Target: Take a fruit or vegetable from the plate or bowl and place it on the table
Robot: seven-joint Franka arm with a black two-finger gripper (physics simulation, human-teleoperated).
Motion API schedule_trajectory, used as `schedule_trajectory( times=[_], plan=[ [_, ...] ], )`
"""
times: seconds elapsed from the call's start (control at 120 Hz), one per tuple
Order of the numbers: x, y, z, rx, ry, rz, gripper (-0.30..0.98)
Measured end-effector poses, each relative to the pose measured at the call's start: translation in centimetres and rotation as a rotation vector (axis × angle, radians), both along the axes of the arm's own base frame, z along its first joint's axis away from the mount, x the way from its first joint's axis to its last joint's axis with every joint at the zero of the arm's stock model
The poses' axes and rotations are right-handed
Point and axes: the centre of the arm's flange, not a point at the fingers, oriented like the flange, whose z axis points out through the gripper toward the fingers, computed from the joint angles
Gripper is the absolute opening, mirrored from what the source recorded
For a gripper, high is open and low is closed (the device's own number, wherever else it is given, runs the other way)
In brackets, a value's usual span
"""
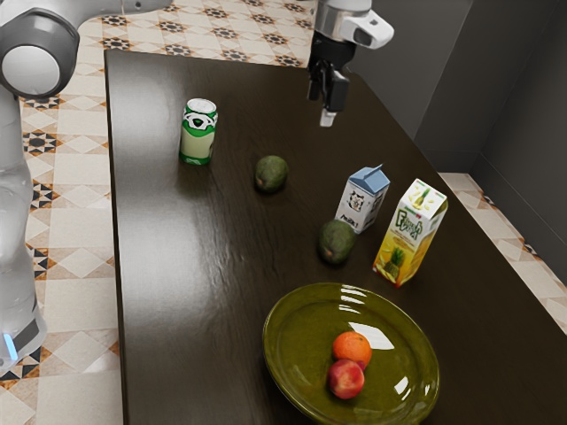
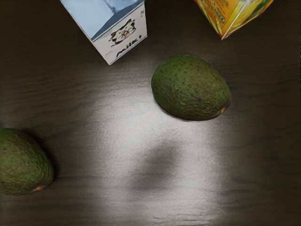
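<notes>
- Tool (image 1: 328,115): spread or together, I can't tell.
- Orange (image 1: 353,346) and peach (image 1: 346,381) crowd together on the near plate (image 1: 299,354); gripping one could roll the other.
- A low swing might topple the juice carton (image 1: 410,235).

Plate (image 1: 292,390) olive green; milk carton (image 1: 361,199) blue and white.

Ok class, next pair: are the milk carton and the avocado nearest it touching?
Apart. The wrist view shows it: a strip of bare table lies between the milk carton and that avocado.
</notes>
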Motion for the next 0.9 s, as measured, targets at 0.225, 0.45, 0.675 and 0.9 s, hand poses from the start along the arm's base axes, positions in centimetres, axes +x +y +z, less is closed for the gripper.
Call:
schedule_trajectory(
  times=[0.225,0.45,0.675,0.9],
  plan=[
    [0.2,0.3,0.2,-0.006,-0.021,-0.004,0.69],
    [-4.7,0.2,13.2,-0.054,-0.262,0.076,0.69],
    [-0.6,-2.2,8.2,-0.050,-0.146,0.435,0.69],
    [4.2,-9.2,0.8,-0.064,-0.028,0.646,0.69]
  ],
)
